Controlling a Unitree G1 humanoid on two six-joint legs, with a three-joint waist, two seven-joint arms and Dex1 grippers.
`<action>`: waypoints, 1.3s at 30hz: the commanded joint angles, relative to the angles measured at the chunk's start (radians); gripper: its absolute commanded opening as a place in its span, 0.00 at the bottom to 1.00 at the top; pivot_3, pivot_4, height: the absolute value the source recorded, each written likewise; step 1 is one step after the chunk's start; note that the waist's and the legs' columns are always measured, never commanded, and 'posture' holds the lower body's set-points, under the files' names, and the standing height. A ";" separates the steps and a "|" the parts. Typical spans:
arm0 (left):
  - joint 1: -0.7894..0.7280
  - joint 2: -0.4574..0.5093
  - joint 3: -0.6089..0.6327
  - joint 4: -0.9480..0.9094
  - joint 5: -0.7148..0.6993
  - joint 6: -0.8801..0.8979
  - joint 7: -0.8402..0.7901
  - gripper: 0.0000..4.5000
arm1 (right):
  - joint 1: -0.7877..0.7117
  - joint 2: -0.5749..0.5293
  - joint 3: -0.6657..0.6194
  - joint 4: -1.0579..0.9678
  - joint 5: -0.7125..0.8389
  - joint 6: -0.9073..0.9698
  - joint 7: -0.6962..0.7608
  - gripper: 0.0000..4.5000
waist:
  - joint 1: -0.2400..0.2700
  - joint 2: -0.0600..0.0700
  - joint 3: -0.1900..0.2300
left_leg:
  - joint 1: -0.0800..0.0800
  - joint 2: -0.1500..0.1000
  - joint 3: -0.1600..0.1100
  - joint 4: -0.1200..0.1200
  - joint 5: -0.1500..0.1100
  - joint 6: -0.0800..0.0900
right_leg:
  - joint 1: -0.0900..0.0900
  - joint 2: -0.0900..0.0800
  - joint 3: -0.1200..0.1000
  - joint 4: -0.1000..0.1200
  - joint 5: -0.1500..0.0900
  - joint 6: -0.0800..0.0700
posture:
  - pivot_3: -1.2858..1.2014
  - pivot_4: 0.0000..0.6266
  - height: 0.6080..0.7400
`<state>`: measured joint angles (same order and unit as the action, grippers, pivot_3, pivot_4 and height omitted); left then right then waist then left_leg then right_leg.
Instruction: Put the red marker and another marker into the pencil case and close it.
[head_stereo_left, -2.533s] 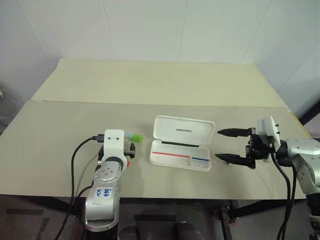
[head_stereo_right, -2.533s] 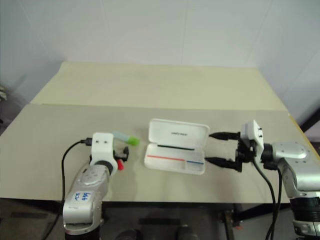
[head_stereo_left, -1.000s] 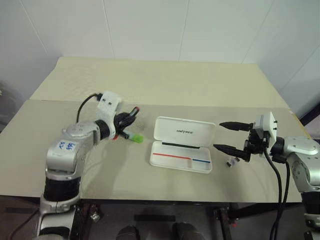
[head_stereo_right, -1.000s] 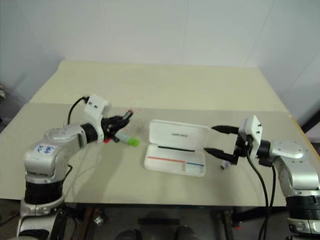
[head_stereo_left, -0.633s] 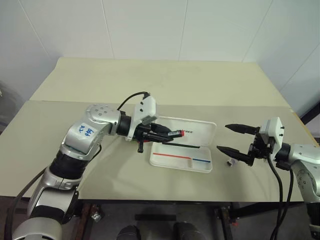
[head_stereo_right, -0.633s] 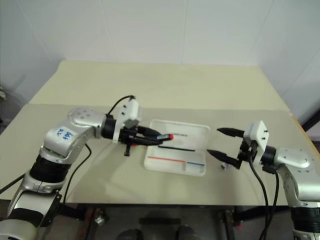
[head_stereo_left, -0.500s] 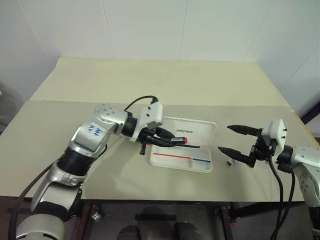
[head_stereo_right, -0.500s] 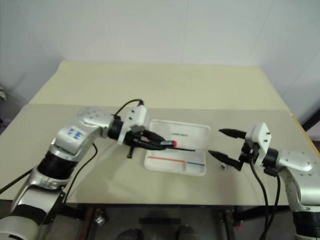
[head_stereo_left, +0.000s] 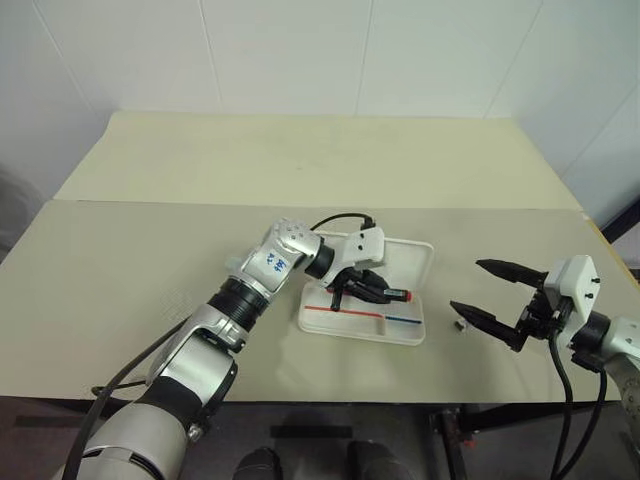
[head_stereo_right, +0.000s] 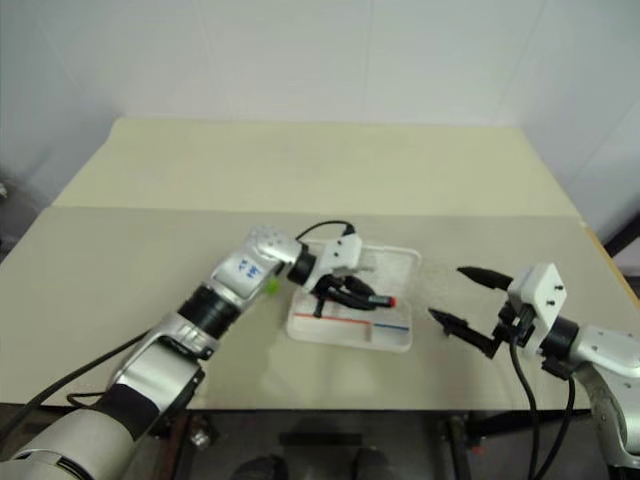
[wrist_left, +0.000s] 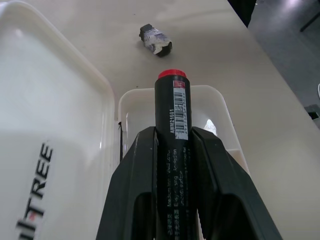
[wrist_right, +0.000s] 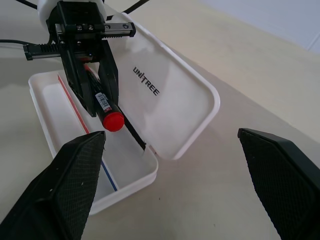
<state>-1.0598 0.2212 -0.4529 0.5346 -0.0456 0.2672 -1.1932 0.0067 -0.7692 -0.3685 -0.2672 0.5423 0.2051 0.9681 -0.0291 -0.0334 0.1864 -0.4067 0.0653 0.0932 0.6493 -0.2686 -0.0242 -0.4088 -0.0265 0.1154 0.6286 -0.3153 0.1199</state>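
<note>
Gripping the red marker (wrist_left: 172, 145) between its two black fingers (wrist_left: 137, 185), the left gripper (head_stereo_left: 372, 289) is clamped on the black barrel, with the red end sticking out past the fingertips. It hangs over the open tray of the pencil case (head_stereo_left: 408, 331), the marker pointing toward the robot's right along the tray's length (the barcode label on the barrel faces the wrist camera). The marker is above the tray rather than lying in it; whether it touches the tray floor cannot be told. The lid (wrist_right: 170, 97) lies flat open on the table (head_stereo_left: 150, 250), lettering up, just behind the tray.

The right gripper (head_stereo_left: 490, 292) stands wide open and empty, its fingers level and aimed toward the case from the robot's right, well apart from it. A small dark object (head_stereo_left: 459, 325) lies on the table between the case and this gripper's nearer finger.

The green highlighter (head_stereo_right: 271, 286) shows as a bit of lime green at the left forearm, on the table left of the case.

A second ago the left gripper was at the left end of the case, marker in its grip; it has since swung right and come down over the tray. The right gripper has drawn back from the case a little, open as before.
</note>
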 joint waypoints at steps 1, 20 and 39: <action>-0.045 -0.025 -0.005 0.029 0.039 -0.022 0.009 0.13 | 0.022 0.004 -0.055 -0.059 0.031 0.006 -0.023 1.00 | 0.001 0.000 0.000 | 0.000 0.000 0.000 0.000 0.000 0.000 | 0.000 0.000 0.000 0.000 0.000 0.000 | 0.52 0.24 1.00; -0.037 -0.055 0.020 0.025 0.071 0.003 -0.001 0.99 | 0.039 0.000 -0.057 -0.068 0.035 0.008 -0.046 1.00 | 0.002 0.000 0.000 | 0.000 0.000 0.000 0.001 0.000 0.000 | 0.000 0.000 0.000 0.001 0.000 0.000 | 0.52 0.24 1.00; 0.136 -0.052 0.332 -0.641 -0.069 0.505 0.392 0.99 | -0.062 -0.024 -0.003 0.007 0.032 0.027 0.015 1.00 | 0.001 0.000 0.000 | 0.001 0.000 -0.002 0.009 0.001 0.000 | 0.001 0.000 0.000 0.012 0.000 0.001 | 0.52 0.24 1.00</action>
<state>-0.9191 0.1835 -0.1852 -0.0185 -0.0940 0.7077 -0.8980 -0.0377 -0.7754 -0.3642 -0.2616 0.5624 0.2354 0.9669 -0.0284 -0.0332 0.1866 -0.4060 0.0650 0.0913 0.6595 -0.2672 -0.0238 -0.4078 -0.0263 0.1158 0.6419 -0.3155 0.1211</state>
